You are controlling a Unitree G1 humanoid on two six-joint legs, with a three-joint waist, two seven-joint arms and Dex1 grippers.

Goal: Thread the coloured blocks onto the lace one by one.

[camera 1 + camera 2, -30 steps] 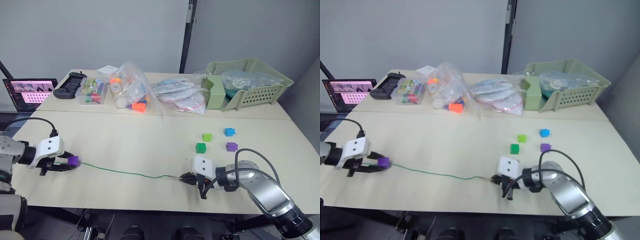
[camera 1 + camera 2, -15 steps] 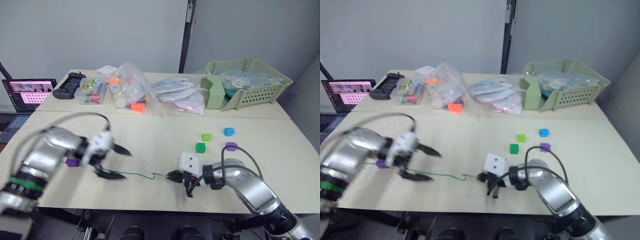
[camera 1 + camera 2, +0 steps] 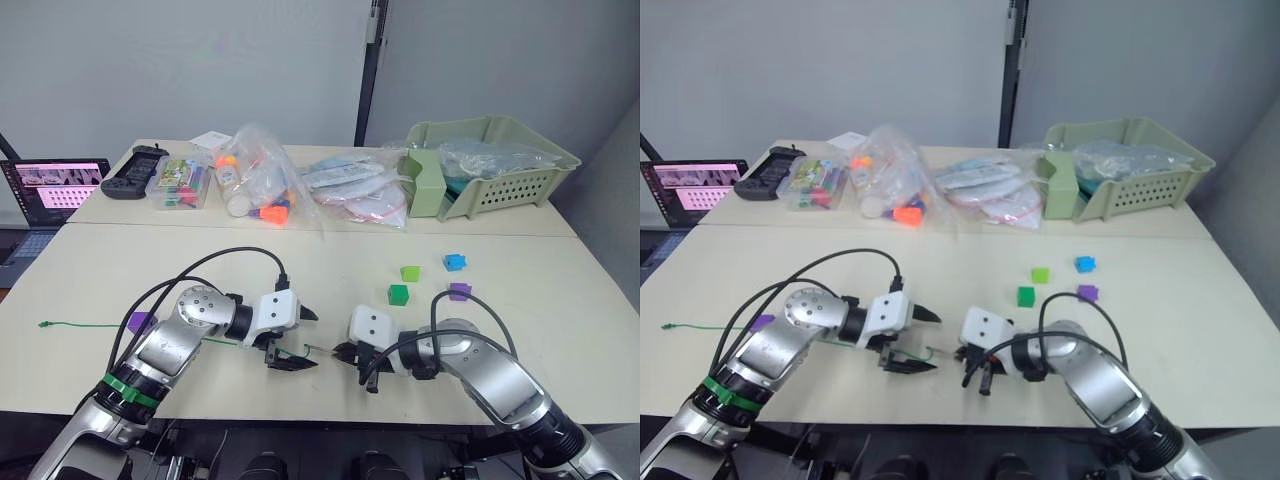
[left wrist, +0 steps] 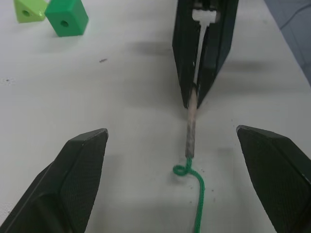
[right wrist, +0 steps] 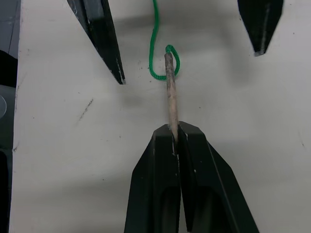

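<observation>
The lace lies along the table's front, and its pale tip is pinched in my right gripper, which is shut. My left gripper stands open, one finger on each side of the tip, not touching it. One purple block sits on the lace near its far left end. Loose on the table to the right lie a dark green block, a light green block, a blue block and a second purple block.
Clear bags of toys and packets line the back of the table, with a pale green basket at the back right. A laptop and a black controller sit at the back left.
My left gripper let go at the purple block and swung right across the table, opening around the lace tip. My right gripper slid left with the tip.
</observation>
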